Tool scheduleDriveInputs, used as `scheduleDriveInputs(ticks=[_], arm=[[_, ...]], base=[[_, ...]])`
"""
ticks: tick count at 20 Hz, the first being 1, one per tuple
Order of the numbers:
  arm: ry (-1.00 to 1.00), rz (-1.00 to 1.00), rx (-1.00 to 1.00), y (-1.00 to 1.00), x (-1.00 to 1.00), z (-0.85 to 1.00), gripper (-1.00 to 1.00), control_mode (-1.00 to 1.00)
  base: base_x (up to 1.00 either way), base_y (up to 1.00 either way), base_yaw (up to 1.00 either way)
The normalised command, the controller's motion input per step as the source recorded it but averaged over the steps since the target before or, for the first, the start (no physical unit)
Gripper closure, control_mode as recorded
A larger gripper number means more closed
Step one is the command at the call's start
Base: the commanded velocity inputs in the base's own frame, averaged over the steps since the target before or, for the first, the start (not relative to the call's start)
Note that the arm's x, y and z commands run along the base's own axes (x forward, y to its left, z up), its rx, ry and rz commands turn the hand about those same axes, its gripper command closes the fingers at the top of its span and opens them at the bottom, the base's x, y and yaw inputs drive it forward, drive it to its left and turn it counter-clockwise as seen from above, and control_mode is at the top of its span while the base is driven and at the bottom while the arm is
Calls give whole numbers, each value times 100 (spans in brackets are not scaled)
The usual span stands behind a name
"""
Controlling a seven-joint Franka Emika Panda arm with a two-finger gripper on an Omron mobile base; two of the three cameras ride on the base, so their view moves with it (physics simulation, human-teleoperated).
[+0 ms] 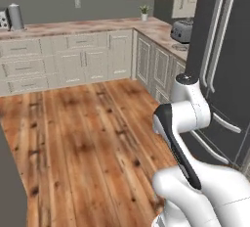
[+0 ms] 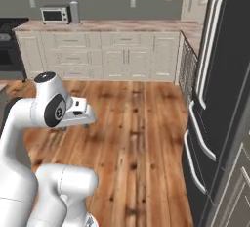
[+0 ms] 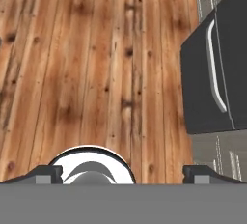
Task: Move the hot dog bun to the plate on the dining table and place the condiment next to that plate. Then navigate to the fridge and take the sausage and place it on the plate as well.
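left base view: toaster [image 1: 181,30] on the corner counter; right base view: microwave [image 2: 53,14] on the far counter. hand view: gripper [image 3: 123,174] fingertips [image 3: 48,174] stand wide apart, holding nothing, above the wood floor [image 3: 87,59]. the fridge [image 3: 219,68], doors shut, sits beyond the right fingertip.

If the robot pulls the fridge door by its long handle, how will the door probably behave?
The fridge is closed, and its tall door looks heavy, so it would likely swing stiffly. The curved silver handle looks smooth, so the fingers, now wide apart, may slip.
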Motion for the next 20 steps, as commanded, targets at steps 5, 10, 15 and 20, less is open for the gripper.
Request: scheduleDriveInputs(ticks=[5, 10, 15, 20], arm=[[0, 0, 0, 0, 0, 0, -100, 100], [0, 0, 0, 0, 0, 0, -100, 100], [0, 0, 0, 0, 0, 0, -100, 100], [0, 0, 0, 0, 0, 0, -100, 100]], base=[[100, 5, -36], [100, 28, -47], [100, 45, -53], [98, 46, -57]])
